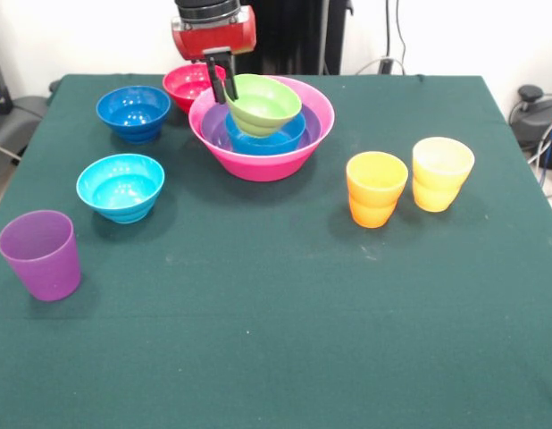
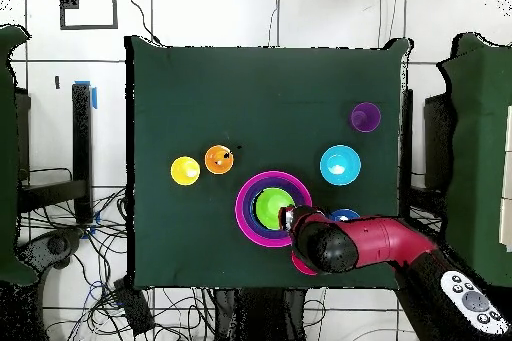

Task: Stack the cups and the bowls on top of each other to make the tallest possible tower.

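The tower is a wide hot-pink bowl with a purple bowl and a mid blue bowl nested in it. On top a lime green bowl sits tilted, and my gripper is shut on its left rim. From overhead, the gripper is at the edge of the green bowl, inside the pink rim. The dark blue bowl, cyan bowl and red-pink bowl stand loose to the left. Purple cup, orange cup and yellow cup stand upright.
The red arm covers part of the dark blue bowl in the overhead view. The red-pink bowl is right behind the gripper. Orange and yellow cups stand close together. Cables lie beyond the green table.
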Tool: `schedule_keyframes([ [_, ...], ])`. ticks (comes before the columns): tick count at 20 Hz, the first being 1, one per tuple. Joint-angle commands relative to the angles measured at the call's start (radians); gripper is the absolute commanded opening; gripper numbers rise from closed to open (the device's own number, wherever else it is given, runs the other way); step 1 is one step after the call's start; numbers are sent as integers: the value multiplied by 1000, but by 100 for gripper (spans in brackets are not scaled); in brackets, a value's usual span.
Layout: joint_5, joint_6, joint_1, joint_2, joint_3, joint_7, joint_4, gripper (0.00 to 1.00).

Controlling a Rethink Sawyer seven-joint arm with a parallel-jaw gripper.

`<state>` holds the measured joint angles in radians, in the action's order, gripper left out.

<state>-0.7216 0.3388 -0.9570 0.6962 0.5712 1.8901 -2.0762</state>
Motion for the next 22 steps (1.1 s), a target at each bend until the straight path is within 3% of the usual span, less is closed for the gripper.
schedule_keyframes([
  [1,-65,27,31,-28,36,-88,43,0],
  [2,-56,20,21,-33,40,-81,40,100],
  [22,-59,11,54,-24,4,-38,42,100],
])
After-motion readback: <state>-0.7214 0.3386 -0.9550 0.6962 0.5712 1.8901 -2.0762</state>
